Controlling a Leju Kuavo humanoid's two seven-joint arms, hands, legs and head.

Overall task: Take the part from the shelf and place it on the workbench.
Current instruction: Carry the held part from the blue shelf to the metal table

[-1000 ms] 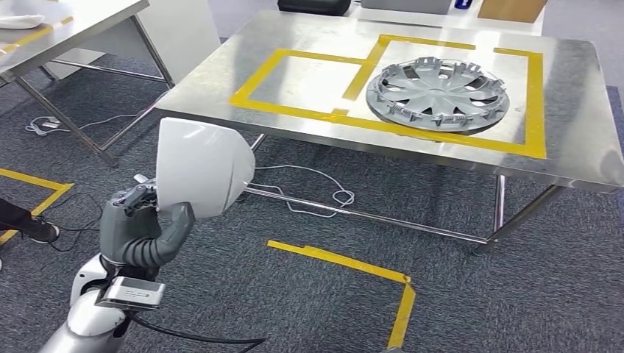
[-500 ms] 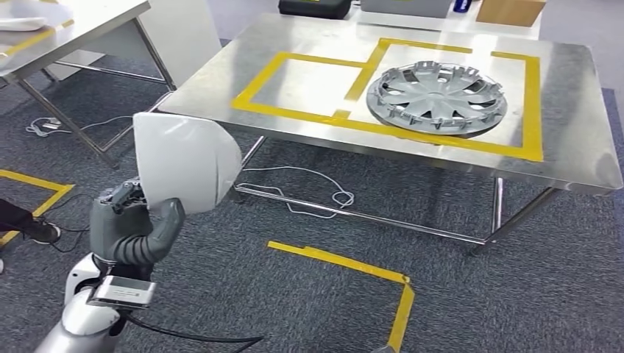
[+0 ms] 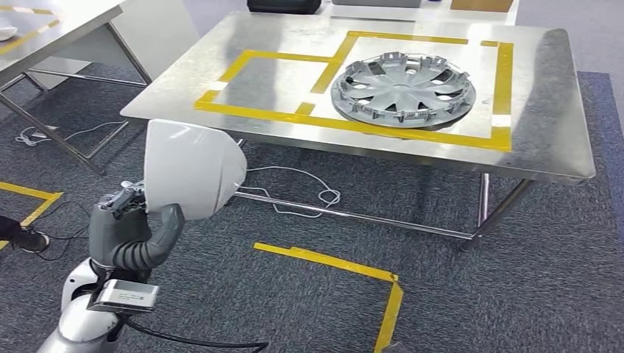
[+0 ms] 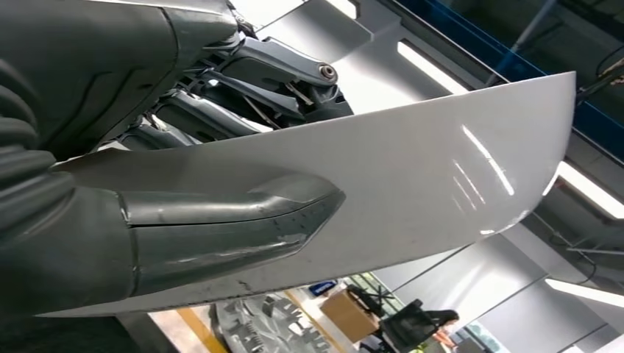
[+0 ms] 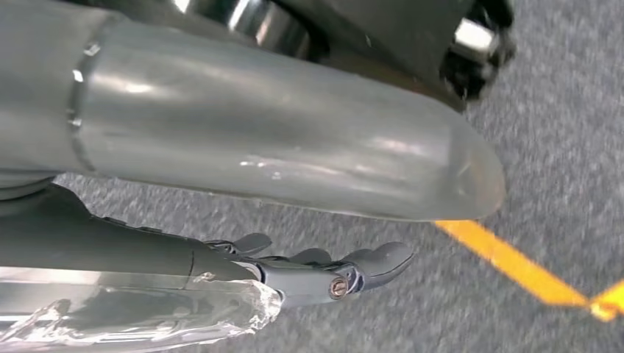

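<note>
In the head view my left hand [image 3: 129, 232] grips a smooth white shell-shaped part [image 3: 193, 168] by its lower edge, upright, low at the left and short of the table. Up close, the left wrist view has my thumb [image 4: 221, 228] pressed on the white part [image 4: 412, 191], with the fingers behind it. The steel workbench [image 3: 544, 95] stands ahead, marked with yellow tape boxes [image 3: 272, 77]. A silver hubcap [image 3: 402, 88] lies in the right box. My right hand [image 5: 316, 268] hangs over the carpet, fingers stretched out, holding nothing.
A second steel table [image 3: 44, 29] stands at the far left. White cables [image 3: 294, 184] lie on the carpet under the workbench, and yellow floor tape [image 3: 331, 261] runs in front of it. A dark shoe [image 3: 22, 239] is at the left edge.
The whole view has shifted, so the camera moved: the workbench now sits further left in the picture. My left hand keeps hold of the white part.
</note>
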